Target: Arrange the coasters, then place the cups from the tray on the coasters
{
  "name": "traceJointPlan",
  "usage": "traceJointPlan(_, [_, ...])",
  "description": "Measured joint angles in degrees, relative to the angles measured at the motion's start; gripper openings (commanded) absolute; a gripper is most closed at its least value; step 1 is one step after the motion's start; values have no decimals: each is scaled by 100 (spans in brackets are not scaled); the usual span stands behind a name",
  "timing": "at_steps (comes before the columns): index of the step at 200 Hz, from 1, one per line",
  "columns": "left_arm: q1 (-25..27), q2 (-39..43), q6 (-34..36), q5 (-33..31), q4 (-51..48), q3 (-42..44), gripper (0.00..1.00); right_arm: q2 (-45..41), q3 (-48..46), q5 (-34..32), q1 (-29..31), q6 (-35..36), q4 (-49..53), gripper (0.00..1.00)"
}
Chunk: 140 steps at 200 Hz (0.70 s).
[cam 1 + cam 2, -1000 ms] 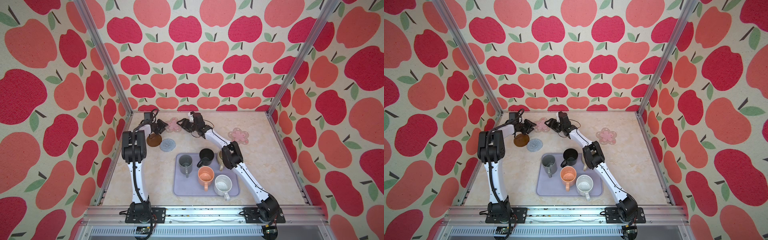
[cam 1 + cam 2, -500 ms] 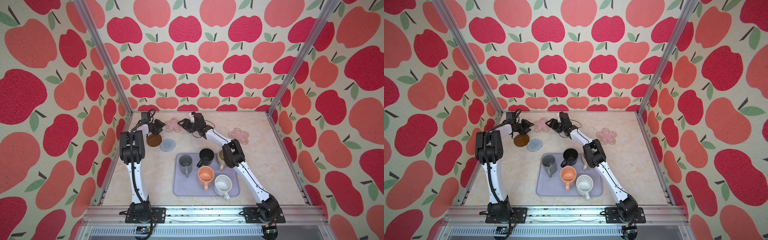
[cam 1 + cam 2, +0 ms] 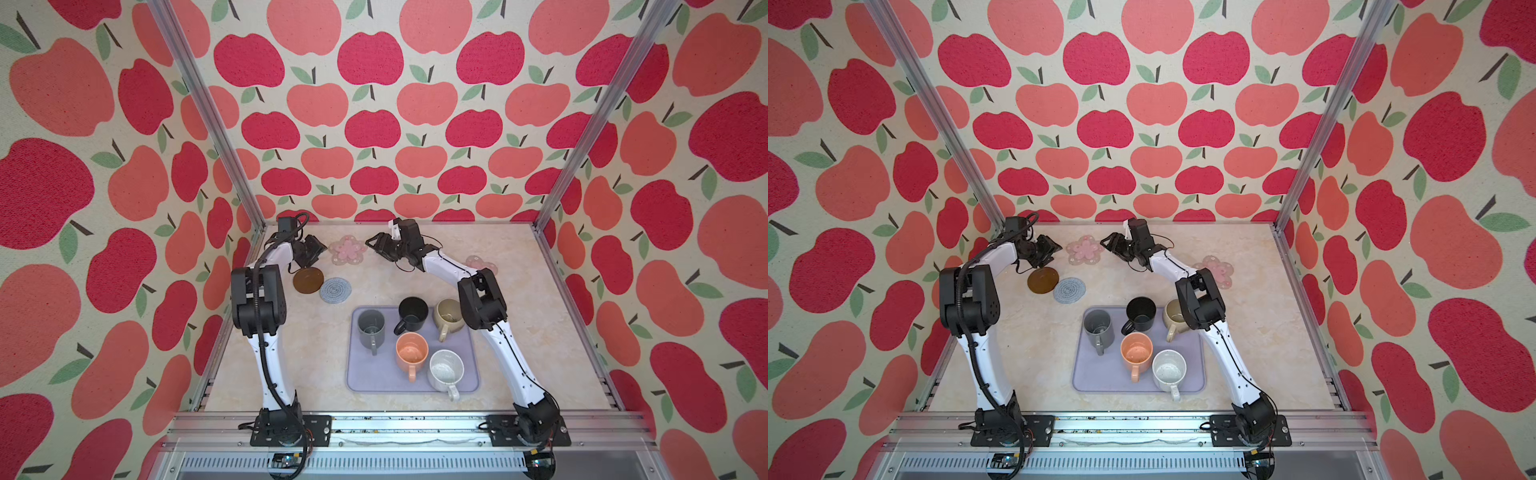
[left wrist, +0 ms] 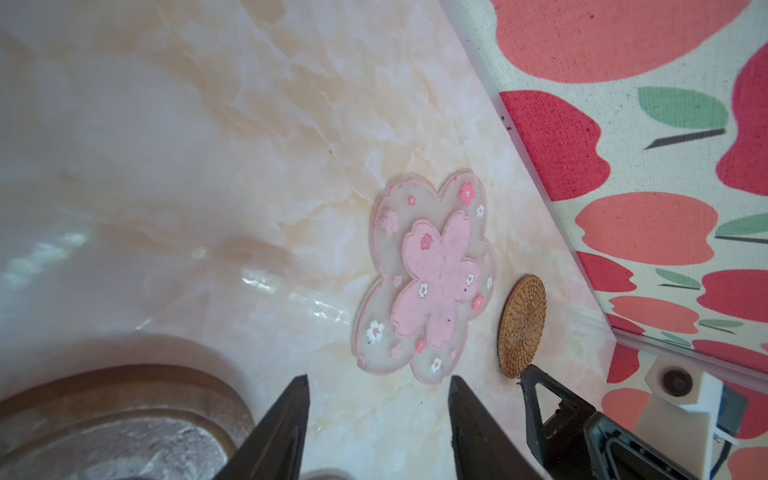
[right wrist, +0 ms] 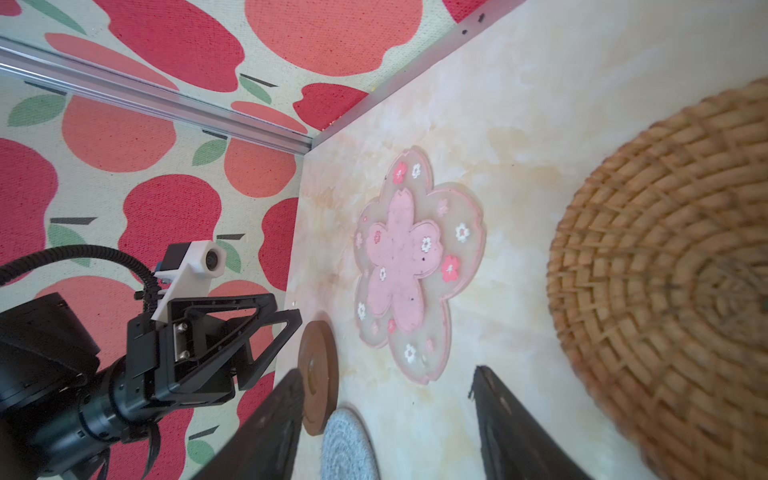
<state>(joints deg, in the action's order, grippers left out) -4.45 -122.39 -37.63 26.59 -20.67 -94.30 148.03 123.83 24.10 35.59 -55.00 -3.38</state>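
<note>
Step in hand: coaster arrangement; all five cups (image 3: pixel 411 353) stand on the tray (image 3: pixel 365 380). The left hand (image 4: pixel 378 382) is spread and empty, just beside the brown disc (image 3: pixel 308 281), which lies flat on the surface next to the grey coaster (image 3: pixel 335 289). The right hand (image 5: pixel 386 374) is spread and empty, near the rattan coaster (image 5: pixel 665 270). The flower coaster (image 3: pixel 347 249) lies between both hands. The next move likely calls for a low, square pinch on a thin edge.

Both top views look down from high at 6 o'clock over the whole table (image 3: pixel 316 357). Both wrist views sit low and close, sharing the pink flower coaster (image 4: pixel 428 286).
</note>
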Motion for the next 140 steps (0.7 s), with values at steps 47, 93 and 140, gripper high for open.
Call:
traceJointPlan(47, [378,168,354,-68,-584,-479,57,-1523,-1305,52,-50,369,-46,67])
traceJointPlan(93, [699,310,643,-225,-1185,-627,57,-2874,-2774,-184,-442,1172,584,67])
traceJointPlan(140, [743,763,868,-378,-1556,-439,57,-4181,-4105,-723,-1086,1993,1493,67])
